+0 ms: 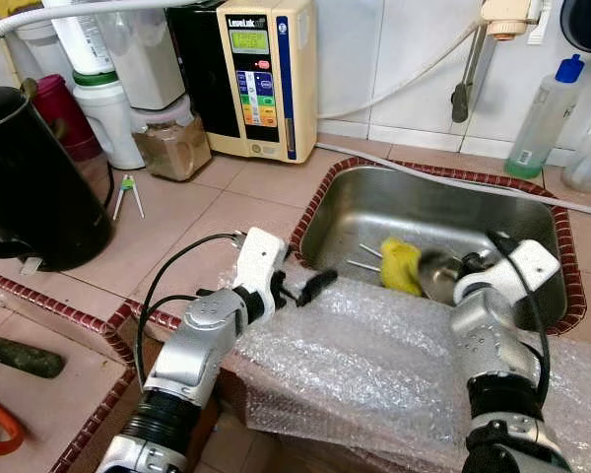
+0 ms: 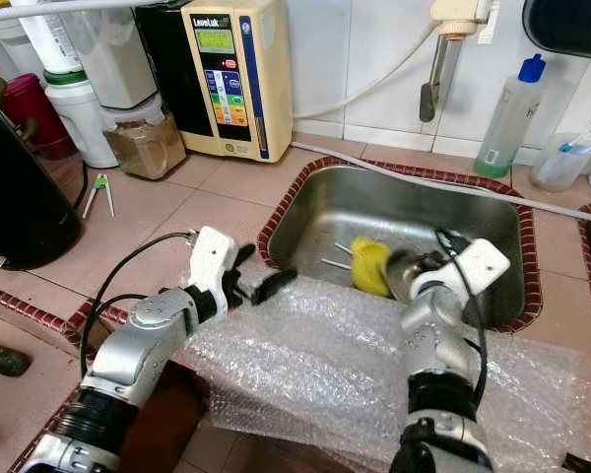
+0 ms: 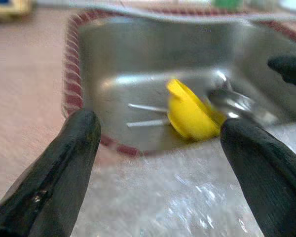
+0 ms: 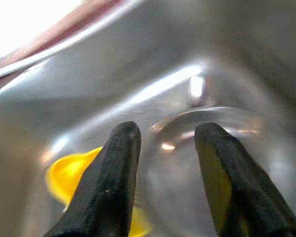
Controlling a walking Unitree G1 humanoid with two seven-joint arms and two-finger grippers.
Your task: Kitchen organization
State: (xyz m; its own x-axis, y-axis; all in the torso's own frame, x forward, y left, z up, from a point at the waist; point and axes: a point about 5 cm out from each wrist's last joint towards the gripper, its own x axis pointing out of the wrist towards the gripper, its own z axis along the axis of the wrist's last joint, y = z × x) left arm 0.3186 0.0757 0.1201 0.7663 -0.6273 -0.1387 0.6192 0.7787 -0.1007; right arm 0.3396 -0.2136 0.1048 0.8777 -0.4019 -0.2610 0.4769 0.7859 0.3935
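A steel sink [image 1: 366, 200] holds a yellow plastic item [image 1: 401, 264], a shiny steel cup [image 1: 435, 277] beside it and two thin metal sticks [image 1: 366, 258]. My right gripper [image 4: 165, 134] reaches down into the sink, open, with its fingers just over the steel cup's rim [image 4: 207, 114]; I cannot tell whether they touch it. My left gripper [image 1: 300, 274] hovers open over the sink's front left edge, above a sheet of bubble wrap [image 1: 374, 365], holding nothing. In the left wrist view the yellow item [image 3: 190, 113] lies ahead between the fingers.
The bubble wrap drapes over the counter's front edge. A black kettle [image 1: 25, 177] stands at the left, a beige water machine [image 1: 261, 74] and jars [image 1: 167, 143] at the back, and a clear bottle [image 1: 544, 118] behind the sink. A white hose [image 1: 453, 177] runs along the sink's far rim.
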